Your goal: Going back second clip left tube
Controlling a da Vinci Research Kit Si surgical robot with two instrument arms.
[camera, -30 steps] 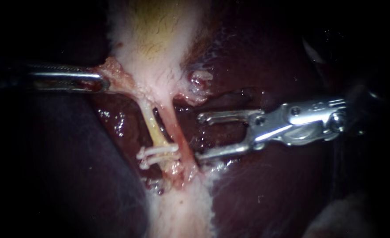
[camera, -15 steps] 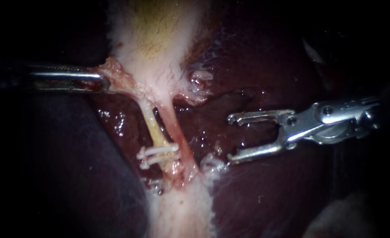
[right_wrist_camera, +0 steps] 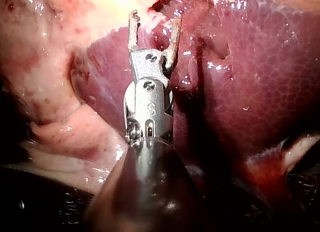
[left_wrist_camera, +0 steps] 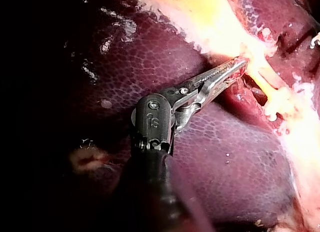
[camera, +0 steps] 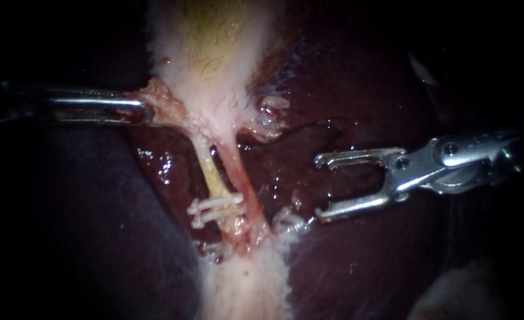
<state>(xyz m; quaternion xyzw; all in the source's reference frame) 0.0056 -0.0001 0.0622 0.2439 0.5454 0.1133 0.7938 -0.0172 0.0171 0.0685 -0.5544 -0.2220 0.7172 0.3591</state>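
The pale gallbladder (camera: 214, 59) narrows into two tubes. The yellowish left tube (camera: 210, 172) carries two white clips (camera: 217, 204) side by side across its lower part. The pinker right tube (camera: 238, 172) runs beside it, bare. My left instrument (camera: 138, 110) is shut on a flap of tissue at the gallbladder's neck and holds it out to the left; the left wrist view shows these jaws (left_wrist_camera: 239, 66) closed on pale tissue. My right instrument (camera: 320, 188) stands open and empty to the right of the tubes, well apart from them. Its jaws (right_wrist_camera: 155, 19) also show a gap in the right wrist view.
Dark red liver (camera: 344, 95) lies around and behind the tubes, wet and shiny. A pale band of tissue (camera: 244, 284) continues below the clips. The liver surface (right_wrist_camera: 250, 76) lies under and beside the right instrument.
My right instrument has drawn back to the right, away from the tubes, with its jaws open and empty. The left instrument keeps its hold; the clips stay on the left tube.
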